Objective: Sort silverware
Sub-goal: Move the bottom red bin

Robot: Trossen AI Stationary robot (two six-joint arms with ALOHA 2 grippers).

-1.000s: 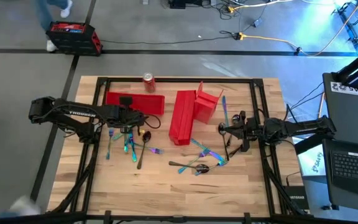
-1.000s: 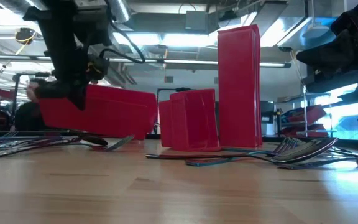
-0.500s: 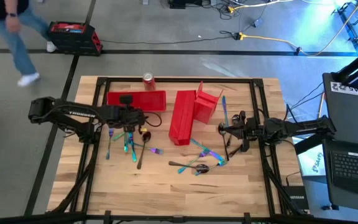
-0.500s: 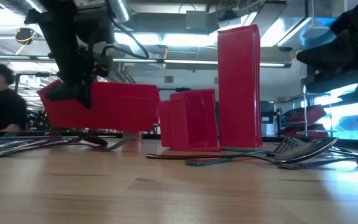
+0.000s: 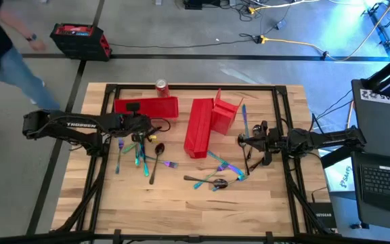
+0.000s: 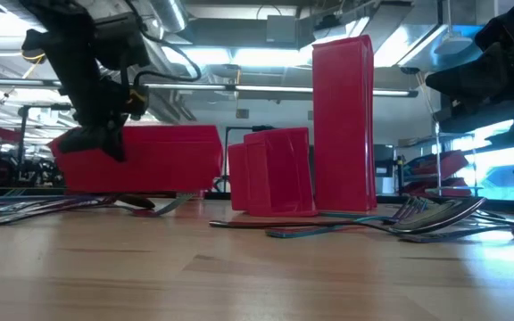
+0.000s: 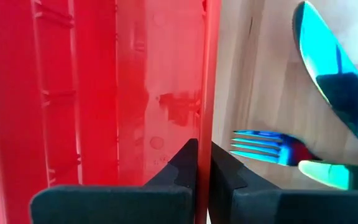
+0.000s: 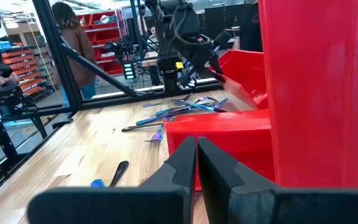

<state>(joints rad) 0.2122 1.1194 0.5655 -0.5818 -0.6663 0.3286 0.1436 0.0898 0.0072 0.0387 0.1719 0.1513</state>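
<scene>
- The left gripper (image 5: pixel 135 108) is pinching the wall of a long red bin (image 5: pixel 156 107); in the left wrist view its two fingers (image 7: pixel 182 167) are pressing together on the thin red rim, so the jaws are closed on this bin.
- In the low view this bin (image 6: pixel 150 159) is hanging a little above the table (image 5: pixel 181 203), with one end slightly higher than the other.
- The red soda can (image 5: pixel 162 89) is standing just behind the held bin, near the far edge of the table.
- One group of silverware (image 5: pixel 141 154) is lying on the table just in front of the held bin, below the left gripper and not between its jaws: several blue-teal forks and one dark spoon (image 5: pixel 158 150).
- In the left wrist view a fork (image 7: pixel 263 147) and a shiny blue knife (image 7: pixel 328 74) are lying on the wood beside the bin wall, outside the fingers.
- A second long red bin (image 5: pixel 198 127) is lying to the right of the held bin, and a red bin (image 5: pixel 225 114) standing on its end is touching it.
- A second group of silverware (image 5: pixel 217 175) is lying in front of these two bins.
- The right gripper (image 5: pixel 244 141) is waiting to the right of the standing bin, above the table, with its jaws closed on nothing; the silverware is lying near it but apart.
- A person (image 5: pixel 5 47) is walking on the floor, well apart from the held bin.
</scene>
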